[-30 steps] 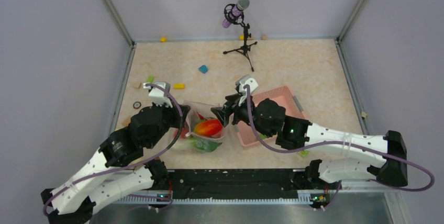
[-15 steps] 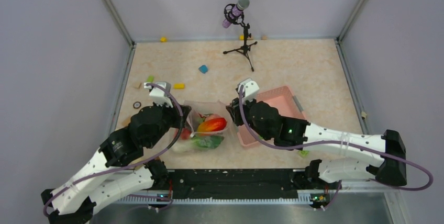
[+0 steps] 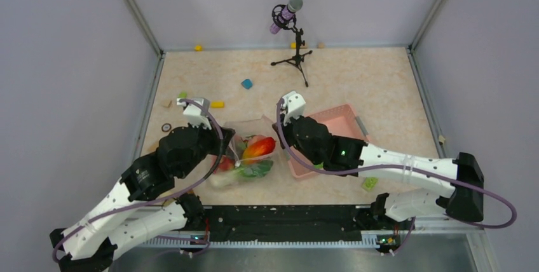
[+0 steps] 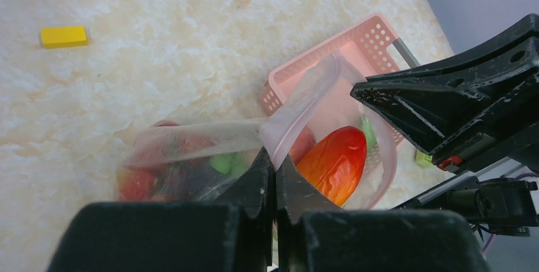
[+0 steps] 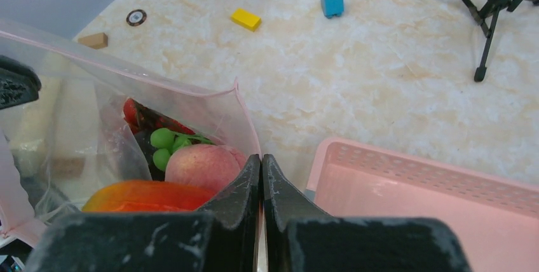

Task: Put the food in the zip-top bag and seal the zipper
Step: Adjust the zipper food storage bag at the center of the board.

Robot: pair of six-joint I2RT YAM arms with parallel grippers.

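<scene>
The zip-top bag (image 3: 248,157) hangs stretched between my two grippers, left of the pink basket. My left gripper (image 4: 276,161) is shut on one end of its mouth edge, where the pinkish zipper (image 4: 305,100) strip curls up. My right gripper (image 5: 261,159) is shut on the other end of that edge. Food lies inside the bag: a red-yellow mango (image 4: 334,161), a pink fruit (image 5: 203,165), green pieces (image 5: 164,138) and red pieces (image 4: 135,183). The mouth gapes open between the two grips. From above, the mango (image 3: 259,147) shows through the plastic.
The pink basket (image 3: 337,116) sits just right of the bag, under my right arm. A microphone stand (image 3: 293,43) is at the back. Small blocks lie about: blue (image 3: 246,84), yellow (image 3: 217,103), green (image 3: 369,183).
My right gripper closed from open onto the bag's edge and shifted slightly left. The bag is now held between the two grippers. The left gripper stayed shut.
</scene>
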